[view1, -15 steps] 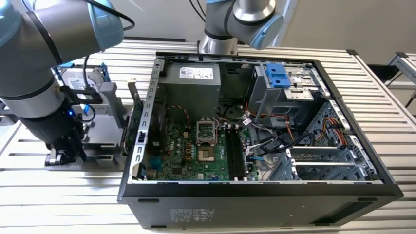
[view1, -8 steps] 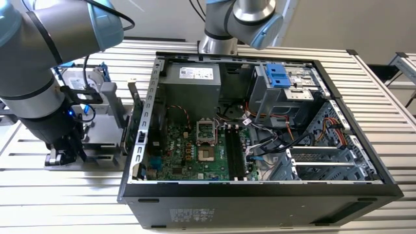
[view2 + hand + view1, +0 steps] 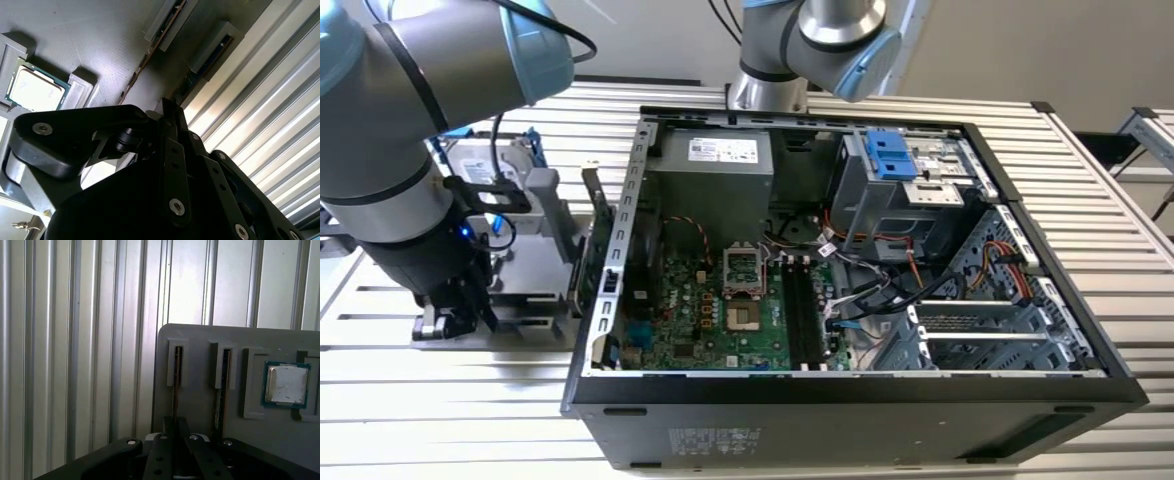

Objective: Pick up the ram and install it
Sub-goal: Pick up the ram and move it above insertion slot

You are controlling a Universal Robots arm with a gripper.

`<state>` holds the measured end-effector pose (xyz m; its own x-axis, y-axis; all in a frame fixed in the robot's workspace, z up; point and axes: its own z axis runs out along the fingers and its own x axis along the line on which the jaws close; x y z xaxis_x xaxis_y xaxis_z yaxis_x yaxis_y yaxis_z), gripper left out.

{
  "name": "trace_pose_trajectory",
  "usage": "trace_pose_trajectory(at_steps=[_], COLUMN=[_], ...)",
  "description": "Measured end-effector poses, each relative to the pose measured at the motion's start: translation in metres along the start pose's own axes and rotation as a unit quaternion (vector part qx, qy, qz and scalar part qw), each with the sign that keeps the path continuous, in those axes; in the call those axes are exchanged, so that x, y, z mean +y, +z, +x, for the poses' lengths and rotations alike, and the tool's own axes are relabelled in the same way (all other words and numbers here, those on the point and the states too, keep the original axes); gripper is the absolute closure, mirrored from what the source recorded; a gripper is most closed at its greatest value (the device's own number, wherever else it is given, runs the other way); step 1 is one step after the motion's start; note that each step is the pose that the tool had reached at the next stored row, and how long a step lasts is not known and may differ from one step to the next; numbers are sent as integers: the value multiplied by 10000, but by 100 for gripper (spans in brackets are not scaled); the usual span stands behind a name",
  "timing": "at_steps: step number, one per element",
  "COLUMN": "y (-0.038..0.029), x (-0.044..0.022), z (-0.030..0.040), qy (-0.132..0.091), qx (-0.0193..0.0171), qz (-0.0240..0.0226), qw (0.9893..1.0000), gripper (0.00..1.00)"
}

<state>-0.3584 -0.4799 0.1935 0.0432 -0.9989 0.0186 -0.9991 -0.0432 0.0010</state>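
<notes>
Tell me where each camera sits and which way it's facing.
Exterior view: off the arm, high up, looking down into the open computer case on the slatted table; the arm shows at the exterior view's left.
First wrist view: at the wrist, looking past the gripper at the grey tray.
Second wrist view: at the wrist, angled across the gripper at that tray.
Both wrist views share the ram and the processor chip.

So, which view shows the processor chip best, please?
The first wrist view: the processor chip faces the camera squarely. The second wrist view shows it aslant; the exterior view has the arm before it.
</notes>
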Motion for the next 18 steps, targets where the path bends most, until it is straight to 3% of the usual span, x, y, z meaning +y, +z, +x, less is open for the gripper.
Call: trace_pose_trajectory(at_steps=[11, 18], y=[-1, -53], x=[0, 0], z=[0, 1], qy=[0, 0], qx=[-1, 0], qz=[2, -1], qw=[10000, 10000], gripper=[100, 100])
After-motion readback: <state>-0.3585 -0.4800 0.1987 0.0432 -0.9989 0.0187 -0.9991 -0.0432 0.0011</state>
